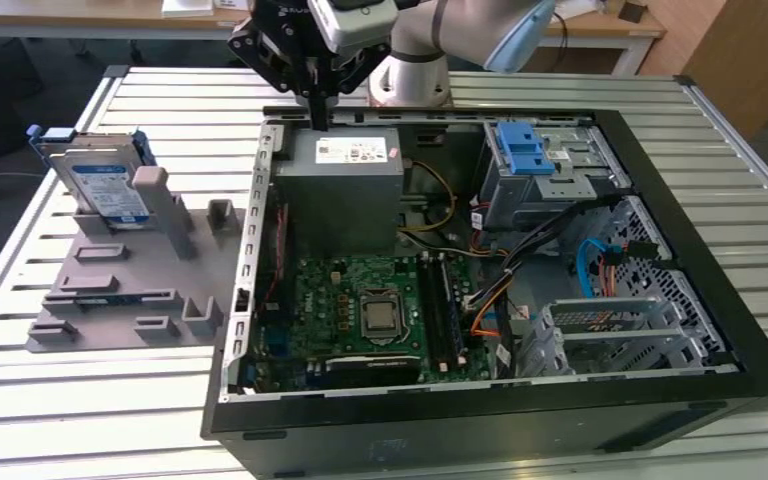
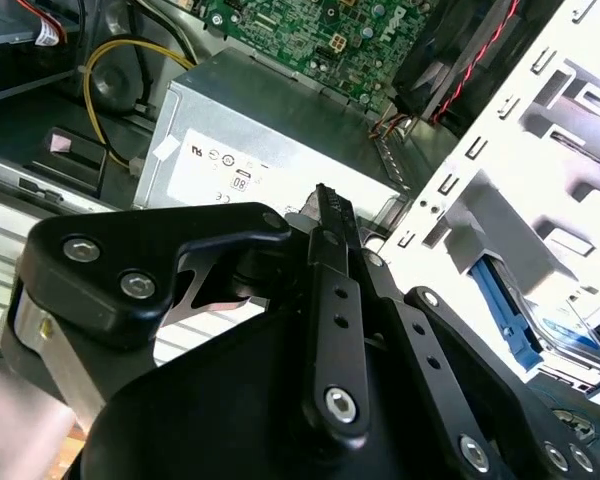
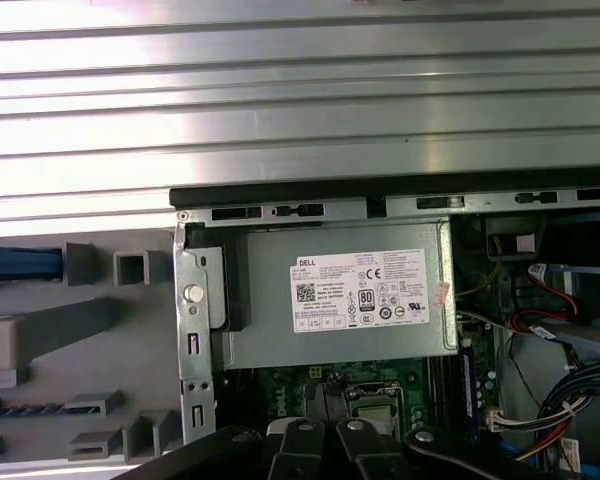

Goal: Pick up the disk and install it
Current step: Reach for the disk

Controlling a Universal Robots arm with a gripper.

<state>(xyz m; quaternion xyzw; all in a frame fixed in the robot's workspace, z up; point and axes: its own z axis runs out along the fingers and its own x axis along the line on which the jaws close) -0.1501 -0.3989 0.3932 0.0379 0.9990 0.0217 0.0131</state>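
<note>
1. One disk [image 1: 101, 185] is standing on edge at the exterior view's left. It is sitting in the far end of one grey stand [image 1: 131, 300], with a grey post standing in front of its labelled face and its blue bracket showing along the edges.
2. One gripper [image 1: 317, 120] is hanging over the far rim of one open computer case [image 1: 491, 410], just above one grey metal box [image 1: 344, 190] with a white sticker. Its fingers are sitting together with nothing between them, well apart from the disk.
3. One green board [image 1: 371, 310] is lying in the case floor. Toward the exterior view's right, one metal drive cage [image 1: 544, 170] with a blue latch is standing beside loose blue, orange and yellow cables.
4. Risk, as I am judging it: fingers that are not opened wide enough would be striking the disk's top edge and tipping it in the stand.
5. Risk: the post is crowding the disk's face, so a finger could be catching on the post instead of the drive.
6. Risk: the loose cables could be snagging a carried disk near the cage.
</note>
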